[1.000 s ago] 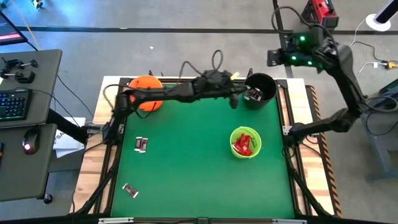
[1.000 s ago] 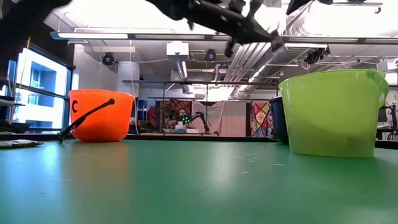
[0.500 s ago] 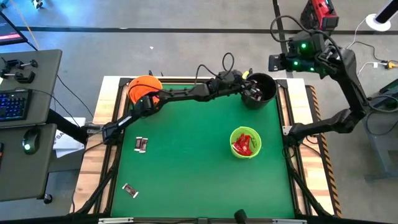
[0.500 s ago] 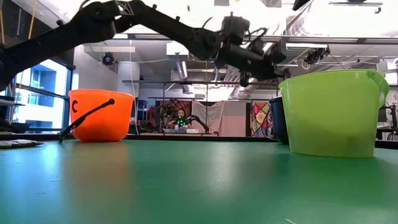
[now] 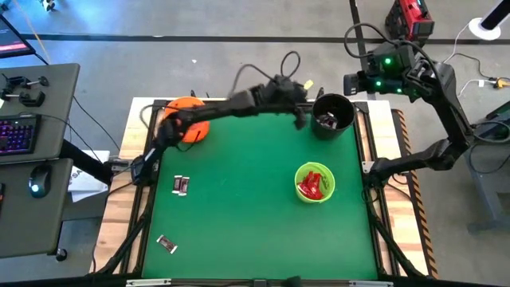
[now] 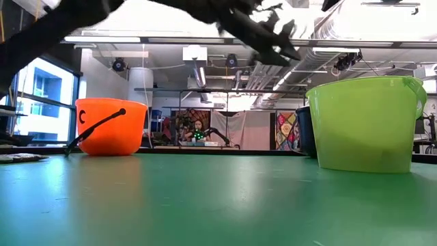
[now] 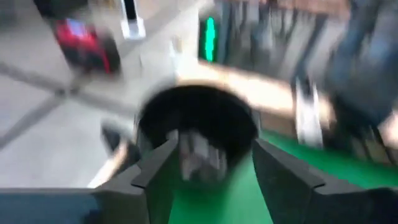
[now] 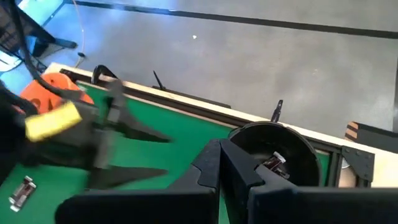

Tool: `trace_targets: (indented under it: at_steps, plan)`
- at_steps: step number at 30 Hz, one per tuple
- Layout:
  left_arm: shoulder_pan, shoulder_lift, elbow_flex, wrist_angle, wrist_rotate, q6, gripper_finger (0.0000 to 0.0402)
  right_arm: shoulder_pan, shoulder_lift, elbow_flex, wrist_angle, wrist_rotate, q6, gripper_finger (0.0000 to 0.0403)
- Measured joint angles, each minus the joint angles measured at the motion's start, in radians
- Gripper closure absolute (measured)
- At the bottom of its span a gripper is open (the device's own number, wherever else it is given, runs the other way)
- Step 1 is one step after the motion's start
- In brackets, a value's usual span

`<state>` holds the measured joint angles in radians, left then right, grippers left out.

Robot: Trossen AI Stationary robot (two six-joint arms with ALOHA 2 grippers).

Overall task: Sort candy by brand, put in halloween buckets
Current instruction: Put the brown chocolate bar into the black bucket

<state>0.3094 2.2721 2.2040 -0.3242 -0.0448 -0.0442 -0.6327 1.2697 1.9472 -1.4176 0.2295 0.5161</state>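
Three buckets stand on the green table: orange (image 5: 187, 119) far left, black (image 5: 333, 114) far right, lime green (image 5: 315, 182) nearer, holding red candy (image 5: 312, 185). The black bucket holds dark-wrapped candy (image 8: 273, 162). My left gripper (image 5: 301, 118) hangs open and empty in the air just left of the black bucket, which shows between its fingers in the left wrist view (image 7: 214, 146). My right gripper (image 8: 221, 155) is shut and empty, raised beyond the table's far right corner (image 5: 351, 78). Three dark candies with silvery ends (image 5: 166, 244) lie at the left.
The wide middle of the green mat (image 5: 239, 207) lies between the buckets and the three loose candies. A desk with keyboard and mouse (image 5: 24, 159) stands off the table's left side. Cables arch over the left arm (image 5: 287, 64).
My left gripper reached right, over the black bucket's rim, then drew back toward the table's left and rose a little. Its fingers, shut before, now stand apart. The buckets and the loose candies on the table have kept their places.
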Motion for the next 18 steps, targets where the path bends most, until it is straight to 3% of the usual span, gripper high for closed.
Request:
trace_targets:
  at_steps: [6, 9, 14, 16, 18]
  plan:
    - [-0.009, -0.156, -0.006, -0.668, 0.047, -0.06, 0.0198, 0.0, 0.0, 0.0, -0.023, 0.006, -0.062, 0.0403]
    - [-0.065, -0.219, -0.081, -0.863, -0.014, -0.143, 0.0198, 0.0, 0.0, 0.0, -0.049, 0.008, -0.079, 0.0403]
    - [-0.226, -0.383, -0.425, -0.83, -0.206, -0.306, 0.0198, 0.0, 0.001, 0.0, -0.065, 0.025, -0.093, 0.0403]
    - [-0.296, -0.453, -0.601, -0.774, -0.215, -0.419, 0.0198, 0.0, 0.001, 0.0, -0.065, 0.027, -0.099, 0.0403]
    - [-0.357, -0.514, -0.773, -0.74, -0.154, -0.544, 0.0198, 0.0, 0.001, 0.0, -0.065, 0.029, -0.099, 0.0403]
